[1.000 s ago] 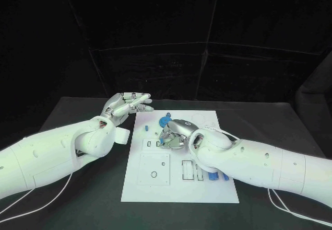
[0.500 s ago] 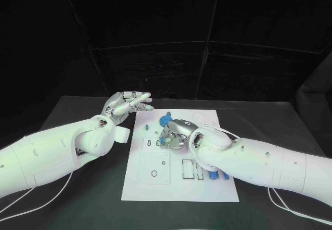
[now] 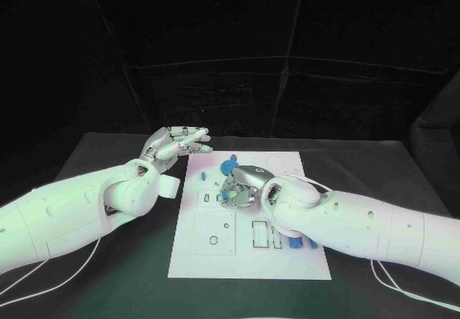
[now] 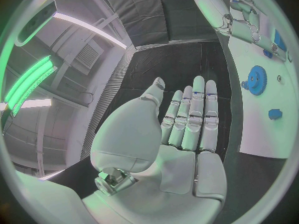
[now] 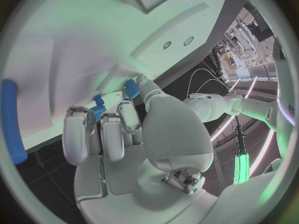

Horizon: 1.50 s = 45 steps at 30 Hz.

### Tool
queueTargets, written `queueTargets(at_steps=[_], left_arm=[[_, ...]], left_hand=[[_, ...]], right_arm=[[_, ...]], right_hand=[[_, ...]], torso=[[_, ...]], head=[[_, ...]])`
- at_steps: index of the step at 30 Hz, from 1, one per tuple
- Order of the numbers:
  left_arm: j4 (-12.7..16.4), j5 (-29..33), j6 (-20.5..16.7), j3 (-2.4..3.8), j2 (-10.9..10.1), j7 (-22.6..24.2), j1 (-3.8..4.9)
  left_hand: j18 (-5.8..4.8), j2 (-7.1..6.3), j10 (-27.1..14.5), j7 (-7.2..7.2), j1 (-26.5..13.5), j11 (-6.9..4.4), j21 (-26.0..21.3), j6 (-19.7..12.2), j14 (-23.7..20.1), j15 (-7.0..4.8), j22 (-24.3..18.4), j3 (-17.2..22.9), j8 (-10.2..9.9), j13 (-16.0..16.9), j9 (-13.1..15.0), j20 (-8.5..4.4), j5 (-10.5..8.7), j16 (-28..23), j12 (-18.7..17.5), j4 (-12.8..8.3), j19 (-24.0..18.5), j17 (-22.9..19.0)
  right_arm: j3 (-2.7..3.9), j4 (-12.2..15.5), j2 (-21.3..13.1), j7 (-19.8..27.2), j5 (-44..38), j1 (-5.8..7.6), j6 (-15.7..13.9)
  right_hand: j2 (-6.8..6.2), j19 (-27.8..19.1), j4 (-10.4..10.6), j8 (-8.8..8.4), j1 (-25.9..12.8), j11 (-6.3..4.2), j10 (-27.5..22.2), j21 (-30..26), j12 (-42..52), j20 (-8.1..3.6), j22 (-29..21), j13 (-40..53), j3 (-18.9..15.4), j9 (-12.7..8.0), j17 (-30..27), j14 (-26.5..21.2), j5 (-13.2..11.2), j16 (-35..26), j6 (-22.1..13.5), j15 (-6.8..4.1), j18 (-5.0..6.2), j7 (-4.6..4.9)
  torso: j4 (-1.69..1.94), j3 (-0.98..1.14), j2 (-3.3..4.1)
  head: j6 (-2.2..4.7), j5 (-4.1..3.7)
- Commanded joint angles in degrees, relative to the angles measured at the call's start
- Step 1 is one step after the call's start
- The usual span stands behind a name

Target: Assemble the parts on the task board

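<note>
Black table (image 3: 383,173), blue gear (image 3: 229,165) beside right robot hand (image 3: 242,187)

White task board (image 3: 249,262) on black table (image 3: 383,173)

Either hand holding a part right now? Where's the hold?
Left hand holds nothing. Right hand has a small blue part at its fingertips; the exact hold cannot be told.

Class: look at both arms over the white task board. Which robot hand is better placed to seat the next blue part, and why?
Probably the right robot hand: it sits over the task board with a blue part at its fingertips. The left robot hand holds nothing, beside the board's far corner.
</note>
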Motion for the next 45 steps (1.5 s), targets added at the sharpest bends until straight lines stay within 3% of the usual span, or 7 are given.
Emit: queueTargets(at_steps=[1,17,29,31,36,42,45], left_arm=[[0.06,0.13,0.67,0.05,0.04,0.24,0.11],[-0.18,0.12,0.82,0.05,0.03,-0.11,0.1],[-0.99,-8.69,0.39,0.06,-0.39,-8.03,0.1],[-0.79,-13.0,0.16,0.06,-0.71,-12.6,0.16],[-0.54,-23.7,3.29,0.07,-0.89,-25.11,0.86],[-1.21,-39.98,12.87,0.07,0.56,-44.4,3.1],[-2.16,-45.57,15.08,0.06,2.19,-50.58,4.25]], left_hand=[[0.89,0.66,0.44,-0.11,-0.14,0.01,-0.24,0.36,0.28,0.14,-0.08,0.09,-0.23,-0.04,-0.02,-0.13,-0.17,-0.37,-0.25,-0.39,0.43,0.1],[0.99,1.05,1.71,-0.95,-0.2,-0.64,-0.14,1.34,1.54,-0.41,-0.14,0.06,-0.16,0.04,0.07,-0.52,-0.17,-0.33,-0.28,-0.91,1.57,0.56],[0.92,0.34,12.68,-4.21,-3.23,-4.88,6.67,6.29,18.58,-5.71,2.47,-1.98,0.37,1.46,0.3,-6.01,-0.12,9.14,1.87,-0.42,16.0,9.06],[0.73,0.28,15.2,-5.39,-4.17,-6.15,9.57,7.38,20.45,-7.21,3.89,-2.75,0.43,2.56,0.45,-7.77,-0.11,18.98,2.63,0.16,20.3,17.28],[0.61,0.33,20.09,-6.88,-7.5,-7.92,14.81,9.46,21.23,-8.71,7.04,-5.16,1.85,8.06,1.66,-9.5,-0.06,56.87,8.25,2.52,23.82,54.67],[0.48,1.58,20.29,-8.78,-14.3,-9.81,19.77,11.69,21.56,-10.19,10.59,-10.59,6.73,17.39,5.17,-10.75,-0.19,68.43,18.86,9.81,23.92,67.37],[-1.37,1.42,16.83,-9.37,-12.68,-10.06,33.26,10.47,22.11,-10.53,26.5,-13.49,10.44,27.42,8.28,-11.46,-0.53,74.16,29.38,11.53,25.93,74.12]], right_arm=[[-0.33,-0.05,-0.16,-2.11,-0.34,-0.35,1.36],[-0.32,1.04,-0.89,5.73,2.06,-0.5,-13.85],[-0.13,7.39,-8.98,22.63,17.92,1.34,-13.25],[-0.07,8.53,-11.59,23.59,22.96,2.79,-11.77],[-0.03,9.73,-16.6,23.96,32.27,6.38,-9.65],[-0.02,8.91,-20.23,23.05,37.99,9.69,-8.95],[-0.02,7.94,-20.74,21.43,38.98,10.41,-9.13]], right_hand=[[-0.11,0.81,0.56,-0.21,-1.47,-0.04,-0.26,-0.25,-0.42,0.39,2.6,-0.19,-0.96,0.1,9.21,4.64,0.36,-0.31,-0.4,0.49,-0.02,0.02],[-2.54,0.58,4.23,-1.26,-2.0,0.9,-2.58,-0.65,-3.19,0.93,1.99,-2.94,-6.81,-0.15,9.67,4.71,4.59,-0.19,-4.7,1.21,0.08,1.1],[-1.0,0.23,6.14,-1.01,0.35,1.49,-3.0,-1.05,-3.08,1.55,1.32,-3.42,-9.39,-0.01,9.14,4.54,2.74,-0.56,-6.66,1.76,0.23,1.7],[-0.37,0.12,6.1,-0.9,0.91,1.45,-3.28,-1.17,-3.4,1.55,1.11,-3.75,-9.38,0.04,8.82,4.45,2.78,-0.77,-6.49,1.75,0.28,1.65],[0.79,-0.16,5.76,-0.39,2.03,1.16,-3.38,-1.55,-3.5,1.4,0.47,-4.03,-9.52,0.17,7.91,4.22,3.44,-1.35,-5.49,1.52,0.41,1.33],[1.2,-0.23,5.61,-0.31,2.4,1.05,-3.35,-1.66,-3.49,1.3,0.29,-4.12,-9.71,0.17,7.65,4.16,4.06,-1.53,-5.26,1.41,0.45,1.22],[1.37,-0.46,5.61,-0.3,2.44,1.02,-3.42,-1.94,-3.62,1.26,-0.26,-4.28,-9.82,0.17,7.13,4.04,4.27,-1.85,-5.22,1.38,0.56,1.19]], torso=[[0.0,-0.01,0.01],[-0.02,0.09,-0.03],[-0.21,0.32,-0.71],[-0.3,0.43,-1.05],[-0.54,0.67,-1.69],[-0.89,0.89,-2.43],[-1.0,1.1,-2.75]], head=[[-0.02,-0.01],[0.24,-0.1],[0.65,0.3],[0.43,0.5],[0.09,0.82],[-0.29,1.23],[-0.56,1.7]])
